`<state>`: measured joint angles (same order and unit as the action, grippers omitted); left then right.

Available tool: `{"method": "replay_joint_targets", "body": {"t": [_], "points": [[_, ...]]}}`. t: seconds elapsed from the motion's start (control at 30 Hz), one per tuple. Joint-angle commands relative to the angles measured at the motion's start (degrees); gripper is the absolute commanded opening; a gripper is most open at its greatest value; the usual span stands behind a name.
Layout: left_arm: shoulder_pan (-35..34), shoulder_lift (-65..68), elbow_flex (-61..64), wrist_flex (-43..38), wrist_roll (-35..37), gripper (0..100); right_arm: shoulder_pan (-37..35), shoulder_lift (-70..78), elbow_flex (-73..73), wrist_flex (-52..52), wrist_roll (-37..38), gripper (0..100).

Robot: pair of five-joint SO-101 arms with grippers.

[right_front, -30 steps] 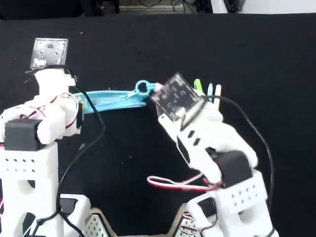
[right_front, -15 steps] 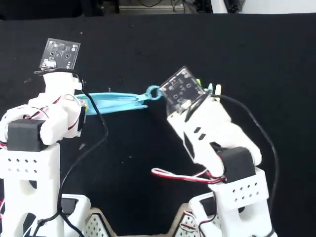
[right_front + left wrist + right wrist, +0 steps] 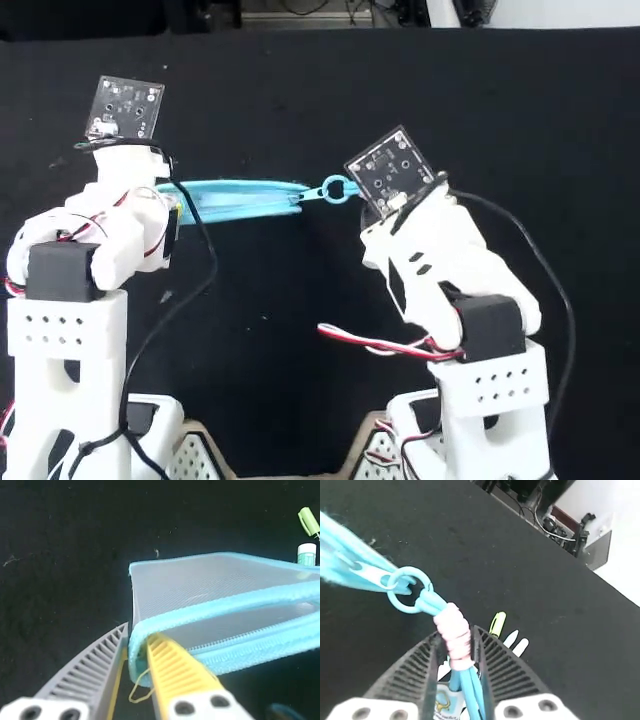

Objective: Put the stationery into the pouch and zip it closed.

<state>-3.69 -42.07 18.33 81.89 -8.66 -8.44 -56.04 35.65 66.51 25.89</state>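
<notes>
Pouch: see-through fine mesh, greyish white, with sky-blue edging and zip.
Ring: sky blue.
Cord: blue strands, bound in pink.
Left pincer: my one finger is grey, the other yellow, both ribbed.
Right pincer: my fingers are dark grey, ribbed.
Green pen: yellow-green.
White pens: white tips.
Table: black.
Arms: mine are white.

Blue mesh pouch stretched taut, zip apparently open, pens lying outside
</notes>
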Motion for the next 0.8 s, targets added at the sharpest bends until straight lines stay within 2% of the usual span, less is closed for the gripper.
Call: {"method": "replay_joint_targets", "body": {"t": [0.0,0.17,0.3,0.43,0.57,0.77], "points": [[-0.31,0.09,1.98,-0.35,0.62,3,0.18,-2.68,-2.42,2.64,-0.62,2.8],[-0.31,0.09,2.15,-0.62,0.62,3,-9.58,-4.88,-12.18,13.54,-0.7,18.8],[-0.31,0.09,2.24,-0.26,0.62,3,-14.42,-4.88,-20.26,19.78,-1.41,17.2],[-0.31,0.09,2.51,-0.26,0.62,3,-14.15,-4.7,-23.34,20.13,-6.77,13.2],[-0.31,0.09,3.47,-0.26,0.7,3,-10.46,-1.1,-18.95,20.04,-9.93,13.0],[-0.31,0.62,1.36,-0.18,3.78,3,-7.03,2.07,-11.21,17.05,-9.85,13.1]]}}
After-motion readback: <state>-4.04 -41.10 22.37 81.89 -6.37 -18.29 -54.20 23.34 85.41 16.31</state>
